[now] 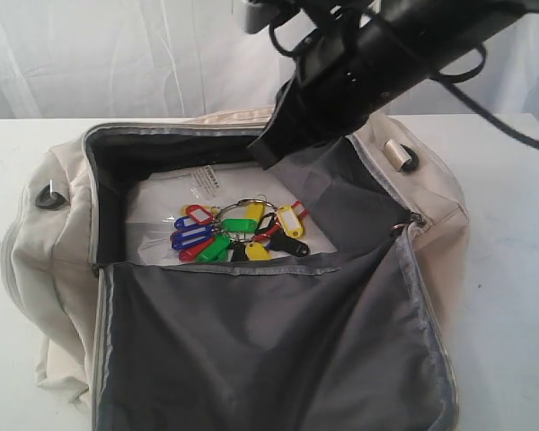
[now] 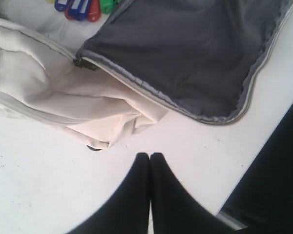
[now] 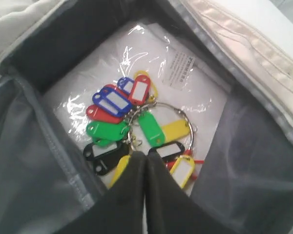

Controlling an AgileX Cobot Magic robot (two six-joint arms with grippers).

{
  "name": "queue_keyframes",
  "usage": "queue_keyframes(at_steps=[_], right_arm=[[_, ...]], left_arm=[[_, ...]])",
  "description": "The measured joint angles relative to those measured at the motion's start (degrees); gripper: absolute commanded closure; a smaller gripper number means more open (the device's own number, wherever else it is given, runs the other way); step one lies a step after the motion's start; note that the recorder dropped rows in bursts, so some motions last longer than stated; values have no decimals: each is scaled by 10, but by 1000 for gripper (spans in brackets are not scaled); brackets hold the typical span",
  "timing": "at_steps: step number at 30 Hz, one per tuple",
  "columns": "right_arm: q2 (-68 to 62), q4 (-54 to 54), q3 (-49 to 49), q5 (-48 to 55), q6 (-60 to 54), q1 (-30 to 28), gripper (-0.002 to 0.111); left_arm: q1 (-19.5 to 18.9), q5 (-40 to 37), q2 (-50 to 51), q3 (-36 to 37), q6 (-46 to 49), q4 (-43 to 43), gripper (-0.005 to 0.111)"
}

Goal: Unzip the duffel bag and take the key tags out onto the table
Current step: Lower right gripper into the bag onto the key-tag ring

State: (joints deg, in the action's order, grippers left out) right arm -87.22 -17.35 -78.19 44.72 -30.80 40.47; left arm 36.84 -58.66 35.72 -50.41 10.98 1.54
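Note:
The cream duffel bag (image 1: 54, 260) lies unzipped on the white table (image 1: 512, 296), its grey-lined flap (image 1: 269, 350) folded toward the front. Inside, the key tags (image 1: 238, 232) lie in a bunch on a clear-wrapped white packet (image 1: 162, 211). My right gripper (image 3: 146, 157) hangs shut and empty just above the key tags (image 3: 132, 122), over the middle of the bag's opening. My left gripper (image 2: 150, 156) is shut and empty over bare table (image 2: 49, 185) beside the bag's cream corner (image 2: 73, 102); it does not show in the exterior view.
A dark zip pull (image 2: 85, 63) sits where the flap meets the bag's side. A strap ring (image 1: 50, 195) is on the bag's left end, a buckle (image 1: 401, 156) at its far right. The table's edge (image 2: 263, 161) runs close to the left gripper.

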Motion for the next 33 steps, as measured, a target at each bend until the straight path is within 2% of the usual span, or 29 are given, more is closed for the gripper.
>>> queue_keyframes(at_steps=[8,11,15,19,23,28,33], right_arm=[[-91,8,-3,-68,59,6,68],[-124,4,-4,-72,79,7,61],[-158,2,-4,-85,98,7,60],[-186,13,-6,-120,141,7,60],[-224,80,-37,-132,203,7,60],[-286,187,-107,-83,277,7,60],[-327,205,-152,-46,291,7,62]], left_arm=[[0,88,-6,116,9,-15,107],[0,148,-6,151,8,-6,107],[0,205,-6,172,7,3,107],[0,216,-6,174,7,4,107],[0,219,-6,174,7,4,107],[0,219,-6,174,7,7,107],[0,219,-6,174,7,8,107]])
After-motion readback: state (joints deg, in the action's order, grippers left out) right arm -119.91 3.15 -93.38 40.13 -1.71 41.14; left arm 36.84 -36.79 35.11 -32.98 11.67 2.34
